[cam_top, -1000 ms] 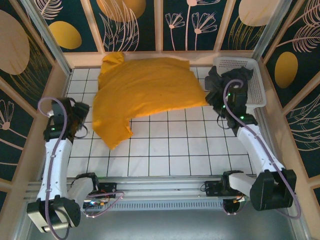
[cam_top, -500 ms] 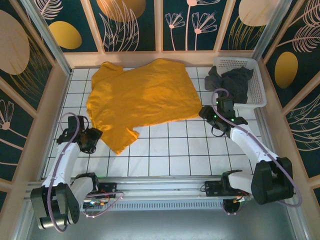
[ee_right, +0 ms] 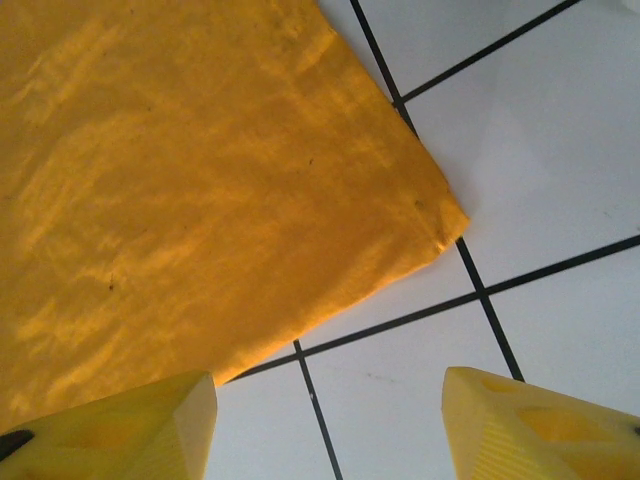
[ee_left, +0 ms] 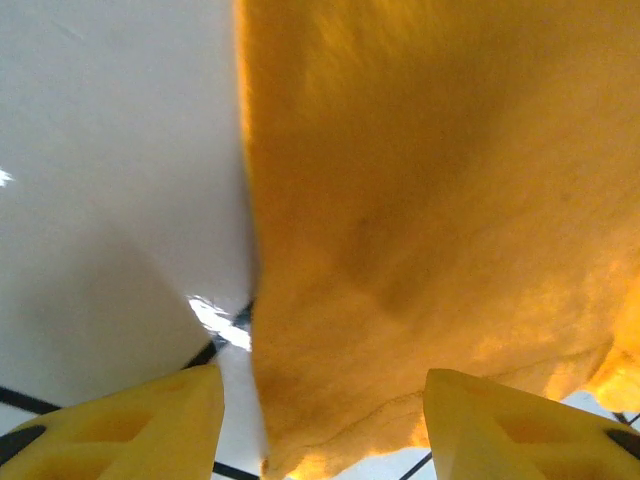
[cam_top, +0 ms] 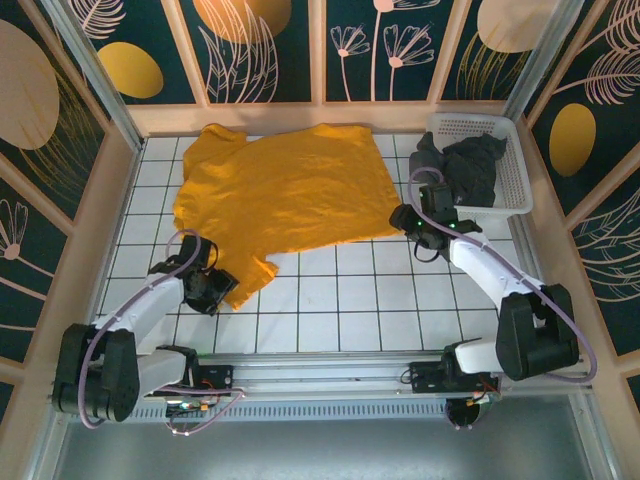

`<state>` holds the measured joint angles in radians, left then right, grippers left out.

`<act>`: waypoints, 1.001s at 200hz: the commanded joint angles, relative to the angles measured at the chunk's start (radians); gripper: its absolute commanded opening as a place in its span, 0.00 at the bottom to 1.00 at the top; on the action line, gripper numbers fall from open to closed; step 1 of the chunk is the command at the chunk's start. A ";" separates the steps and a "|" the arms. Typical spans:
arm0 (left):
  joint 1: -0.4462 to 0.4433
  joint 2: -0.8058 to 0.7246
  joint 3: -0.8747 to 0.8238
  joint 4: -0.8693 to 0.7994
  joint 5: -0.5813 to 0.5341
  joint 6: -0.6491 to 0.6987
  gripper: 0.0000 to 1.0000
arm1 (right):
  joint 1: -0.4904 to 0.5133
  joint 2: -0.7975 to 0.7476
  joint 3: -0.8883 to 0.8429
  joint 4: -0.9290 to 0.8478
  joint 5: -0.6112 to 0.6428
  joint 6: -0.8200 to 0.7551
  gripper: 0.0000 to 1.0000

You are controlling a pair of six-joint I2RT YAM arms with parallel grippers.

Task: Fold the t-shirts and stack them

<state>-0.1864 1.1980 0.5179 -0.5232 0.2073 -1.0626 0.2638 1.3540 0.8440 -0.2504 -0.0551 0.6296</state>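
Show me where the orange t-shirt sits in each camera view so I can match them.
Top external: orange t-shirt spread flat, upper left to centre.
Left wrist: its cloth covers the centre and right, hem at the bottom.
Right wrist: one corner covers the upper left.
Shared landmark: the white tiled table, black grid lines.

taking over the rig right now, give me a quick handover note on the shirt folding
Left claw: open, low at the near-left corner of the orange t-shirt, cloth edge between its fingers, not clamped.
Right claw: open, just off the shirt's near-right corner, over bare tile.
Orange t-shirt: spread flat on the table, no fold made.
Grey t-shirt: bunched in the basket, partly over its rim.
Done: orange one laid out. Left: fold it, take out and fold the grey one, stack both.
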 commanded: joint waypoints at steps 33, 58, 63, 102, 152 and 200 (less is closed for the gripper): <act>-0.155 0.179 0.062 0.052 -0.085 -0.035 0.45 | 0.015 0.071 0.058 0.033 0.039 -0.009 0.60; -0.162 0.245 0.084 0.076 -0.143 -0.004 0.14 | 0.020 0.090 0.064 0.040 0.052 0.002 0.60; -0.162 0.254 0.095 0.067 -0.160 0.004 0.03 | 0.020 0.098 0.067 0.039 0.056 0.004 0.60; -0.162 0.129 0.149 -0.131 -0.386 -0.012 0.00 | 0.028 0.148 0.094 -0.019 0.161 0.021 0.58; -0.160 -0.049 0.184 -0.274 -0.501 -0.054 0.00 | 0.041 0.248 0.123 -0.041 0.221 0.001 0.58; -0.160 -0.021 0.200 -0.249 -0.487 -0.064 0.00 | 0.051 0.379 0.181 -0.039 0.244 -0.050 0.49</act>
<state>-0.3473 1.1622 0.6945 -0.7422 -0.2527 -1.1069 0.3096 1.6924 0.9802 -0.2695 0.1429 0.6209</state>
